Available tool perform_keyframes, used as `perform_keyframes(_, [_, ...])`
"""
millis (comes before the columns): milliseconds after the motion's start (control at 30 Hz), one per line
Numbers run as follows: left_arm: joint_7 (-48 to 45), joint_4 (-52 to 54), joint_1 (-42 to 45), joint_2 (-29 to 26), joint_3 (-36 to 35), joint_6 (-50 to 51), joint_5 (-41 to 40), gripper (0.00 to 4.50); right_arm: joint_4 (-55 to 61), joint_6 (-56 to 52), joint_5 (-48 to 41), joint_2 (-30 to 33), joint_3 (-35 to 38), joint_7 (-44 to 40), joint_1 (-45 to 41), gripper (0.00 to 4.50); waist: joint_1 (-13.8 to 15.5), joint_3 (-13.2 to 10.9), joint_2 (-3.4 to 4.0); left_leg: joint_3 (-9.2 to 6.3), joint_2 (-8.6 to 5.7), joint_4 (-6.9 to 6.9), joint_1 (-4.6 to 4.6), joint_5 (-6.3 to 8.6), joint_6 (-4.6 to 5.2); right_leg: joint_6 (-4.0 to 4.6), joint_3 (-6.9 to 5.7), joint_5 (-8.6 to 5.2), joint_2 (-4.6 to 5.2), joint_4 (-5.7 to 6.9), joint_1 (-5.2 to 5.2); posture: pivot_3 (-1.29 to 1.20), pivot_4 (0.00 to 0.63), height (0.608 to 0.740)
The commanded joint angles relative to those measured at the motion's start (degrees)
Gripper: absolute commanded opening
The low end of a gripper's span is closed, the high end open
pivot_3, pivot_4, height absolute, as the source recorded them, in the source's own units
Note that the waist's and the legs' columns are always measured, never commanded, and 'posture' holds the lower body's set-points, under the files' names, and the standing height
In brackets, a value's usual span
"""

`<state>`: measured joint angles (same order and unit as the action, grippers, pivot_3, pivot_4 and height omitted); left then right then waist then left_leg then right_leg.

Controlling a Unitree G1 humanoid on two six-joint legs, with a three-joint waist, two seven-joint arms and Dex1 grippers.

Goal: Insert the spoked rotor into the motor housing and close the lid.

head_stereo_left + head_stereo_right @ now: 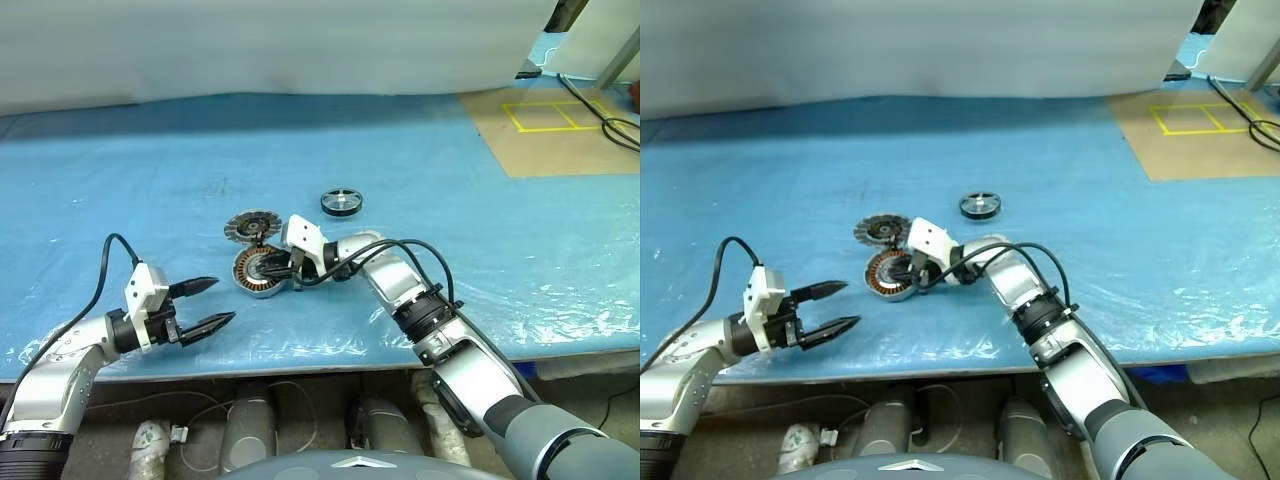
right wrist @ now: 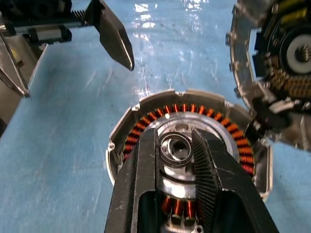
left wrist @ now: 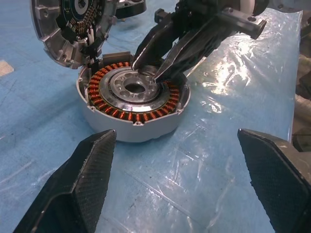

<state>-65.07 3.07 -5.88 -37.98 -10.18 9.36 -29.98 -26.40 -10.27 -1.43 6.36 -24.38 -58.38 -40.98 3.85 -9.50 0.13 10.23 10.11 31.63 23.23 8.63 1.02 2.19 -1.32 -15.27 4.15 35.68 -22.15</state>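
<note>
Black left gripper (image 1: 207,303): fingers spread wide, empty, near table edge.
Right gripper (image 2: 176,145): fingers pinched on a small metal ring (image 2: 176,146) over housing centre.
Motor housing (image 1: 258,272): on blue sheet (image 1: 150,190), lid (image 1: 250,226) tilted open behind.
Spoked rotor (image 1: 341,201): farther back, apart.

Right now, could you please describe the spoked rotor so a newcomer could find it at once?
On the blue table cover, look just beyond the cluster of motor parts near the middle. The spoked rotor lies alone there: a small dark wheel with a shiny rim, unlike the copper-wound motor housing and ribbed grey lid.
</note>
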Motion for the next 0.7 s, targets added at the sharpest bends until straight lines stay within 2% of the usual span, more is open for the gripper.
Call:
perform_keyframes(33, [-1.2, -1.0, 0.1, 0.1, -0.6, -2.2, 0.5, 4.24, 0.2, 2.4, 0.3, -0.7, 0.1, -0.2, -1.1, 0.56, 0.0, 0.0, 0.0, 0.0, 0.0, 0.0, 0.0, 0.0, 0.0, 0.0, 0.0, 0.0, 0.0, 0.02, -0.01, 0.0, 0.15, 0.74])
perform_keyframes(700, [-3.0, -6.4, 2.0, 1.1, 0.8, -7.5, 3.1, 4.24, -8.8, 6.8, 2.6, -3.1, 2.1, 4.4, -3.7, 0.56, 0.0, 0.0, 0.0, 0.01, 0.01, 0.01, -0.05, 0.0, 0.0, 0.0, 0.0, 0.0, 0.0, 0.07, 0.02, 0.0, 0.15, 0.74])
